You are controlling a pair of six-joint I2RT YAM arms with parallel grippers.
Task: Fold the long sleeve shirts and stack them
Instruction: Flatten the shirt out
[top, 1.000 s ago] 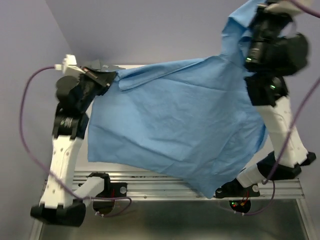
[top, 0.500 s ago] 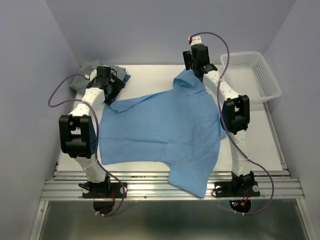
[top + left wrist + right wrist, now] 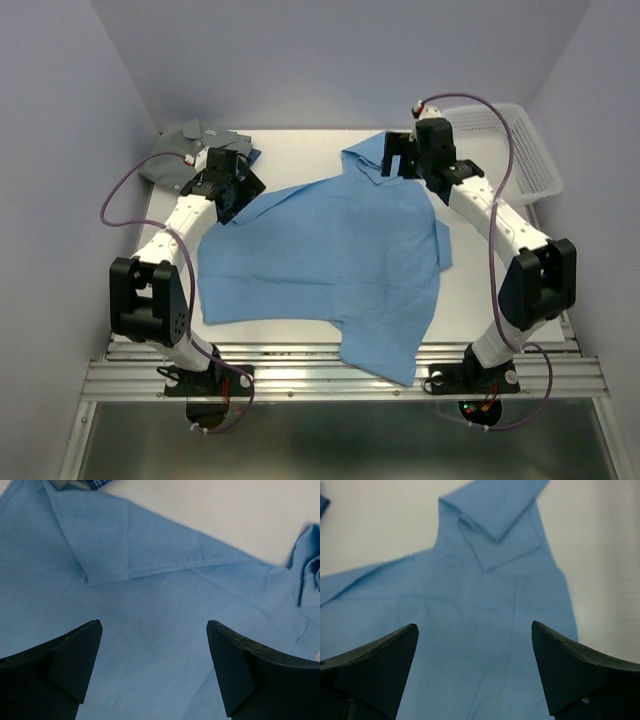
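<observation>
The shirt (image 3: 320, 260), held aloft a second ago, is now lying spread on the desk (image 3: 300, 150). The left pincer (image 3: 238, 195) and right pincer (image 3: 395, 160) are hovering open above it; the first fold is probably calling for gripping a sleeve

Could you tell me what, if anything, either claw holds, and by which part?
Nothing; left claw and right claw are open above the blue shirt.

Both arms reach forward, elbows bent. The left hand (image 3: 236, 193) angles inward, fingers spread wide and empty. The right hand (image 3: 398, 160) is equally wide and empty.
</observation>
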